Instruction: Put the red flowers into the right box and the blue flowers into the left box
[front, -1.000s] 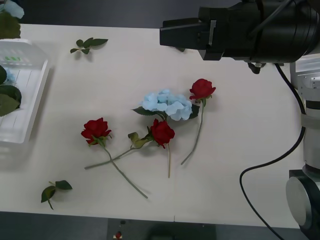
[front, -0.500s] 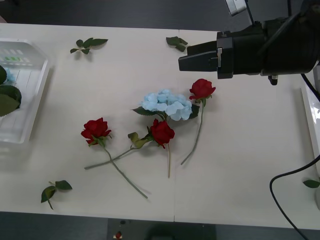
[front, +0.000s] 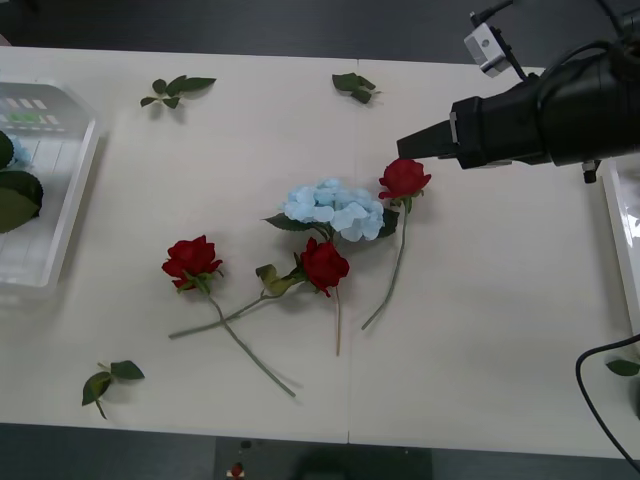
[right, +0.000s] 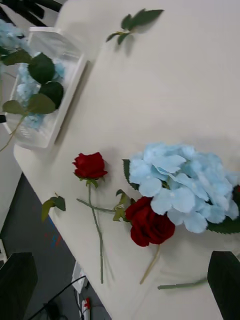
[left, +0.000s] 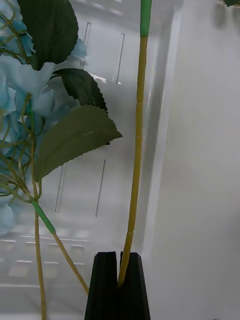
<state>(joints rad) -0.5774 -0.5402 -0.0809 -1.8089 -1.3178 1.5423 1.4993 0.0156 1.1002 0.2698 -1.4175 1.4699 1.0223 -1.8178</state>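
Your left gripper (left: 119, 285) has its black fingers pinched together on a thin yellow-green flower stem (left: 136, 165), and that stem runs up over the shallow white translucent tray with the slotted base (left: 117, 60), the left box. Beside it in the tray lie pale sky-blue hydrangea clusters (left: 15, 85) with big dark green leaves.

Your right gripper (right: 120, 280) hangs spread wide, one black finger at each corner of its wrist view, gripping nothing. In the front view, your right arm's black tip (front: 425, 145) is just beside the head of the farthest deep-red rose (front: 403, 178).

On the white table (front: 500, 300), one fluffy blue hydrangea (front: 333, 208) lies in the middle, touching that rose's stem. A second red rose (front: 324, 264) sits against the hydrangea's near side, and a third red rose (front: 190, 258) lies apart towards your left, its stem crossing another stem. The rim of the right box (front: 622, 230), a white plastic tray, shows at the table's right edge. Loose green leaf sprigs (front: 177, 90) are scattered around.
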